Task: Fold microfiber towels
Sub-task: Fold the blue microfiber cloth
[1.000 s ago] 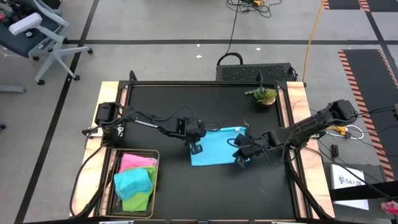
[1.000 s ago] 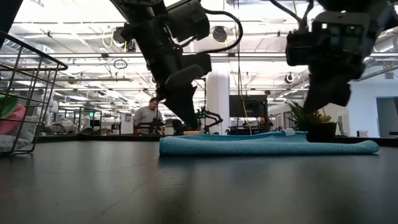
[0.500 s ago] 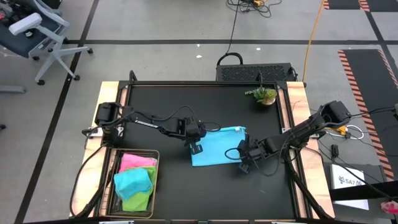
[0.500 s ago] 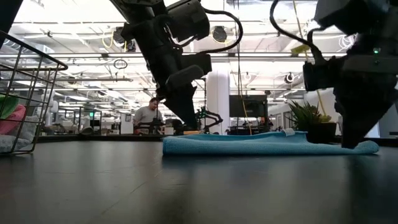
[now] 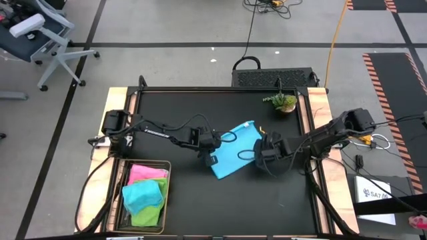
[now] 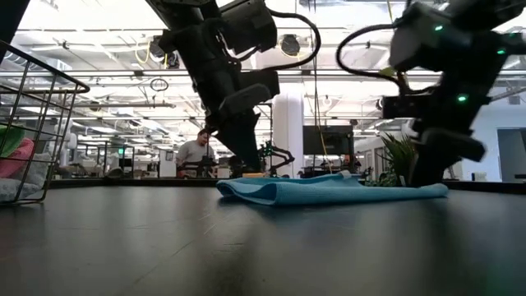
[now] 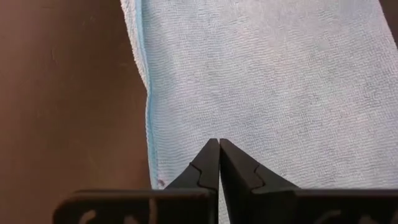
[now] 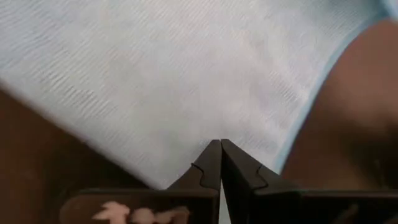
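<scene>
Black bench (image 5: 173,107): both grippers' fingers, left (image 5: 211,159) and right (image 5: 257,157), shut empty over light blue towel (image 5: 235,151).

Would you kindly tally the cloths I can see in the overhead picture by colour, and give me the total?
Light blue microfiber towel, spread on the black table: 1
Pink microfiber towel, in the wire mesh basket: 1
Teal microfiber towel, in the basket: 1
Lime green microfiber towel, in the basket: 1
Total visible: 4
</scene>
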